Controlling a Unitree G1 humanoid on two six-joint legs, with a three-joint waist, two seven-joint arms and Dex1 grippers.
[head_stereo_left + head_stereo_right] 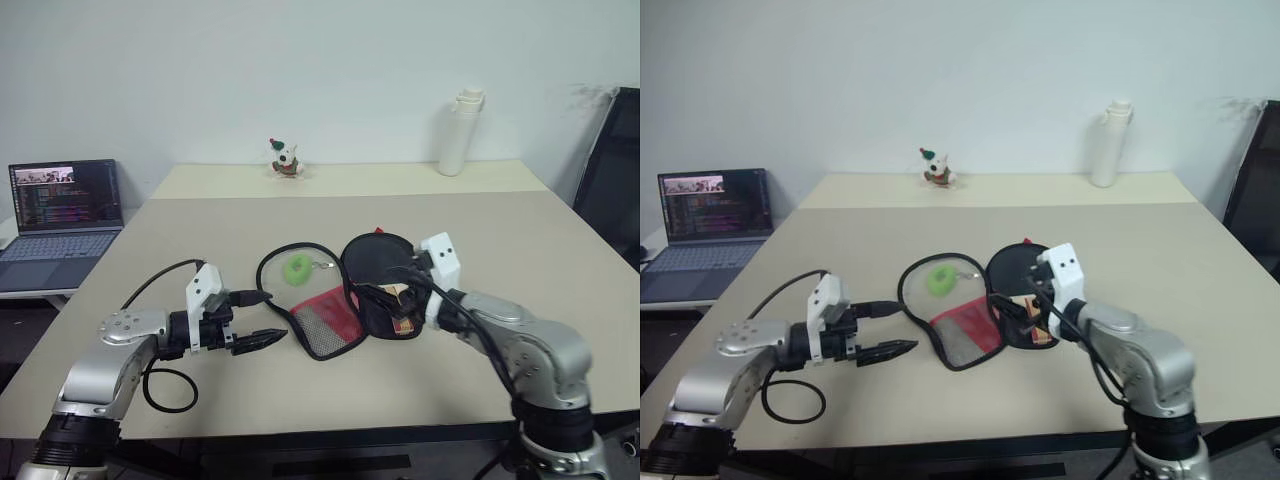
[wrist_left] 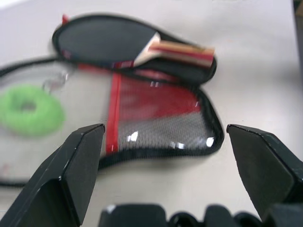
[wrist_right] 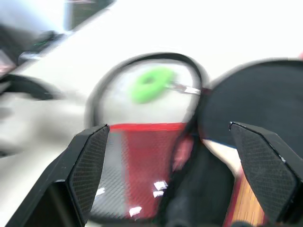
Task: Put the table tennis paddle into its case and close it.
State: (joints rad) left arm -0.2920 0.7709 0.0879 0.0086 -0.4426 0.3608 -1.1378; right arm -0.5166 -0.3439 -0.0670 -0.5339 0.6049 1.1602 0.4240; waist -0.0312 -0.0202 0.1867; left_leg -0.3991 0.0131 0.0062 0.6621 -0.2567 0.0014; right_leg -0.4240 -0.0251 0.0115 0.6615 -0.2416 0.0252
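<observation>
Beige table point(image 1: 560, 260), case point(image 1: 330, 300) lying unzipped mid-surface; your paddle point(image 2: 123, 42) already rests on the case's right half, mesh flap folded out. Left gripper point(image 1: 262, 340) beside the flap and right gripper point(image 3: 170, 175) over the case both gape empty; closing and zipping remain, green ring charm point(image 1: 298, 267) inside the open loop.

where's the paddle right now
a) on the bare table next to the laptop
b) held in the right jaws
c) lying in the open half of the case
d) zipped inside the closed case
c: the paddle lies in one half of the case, whose flap lies open beside it.
</observation>
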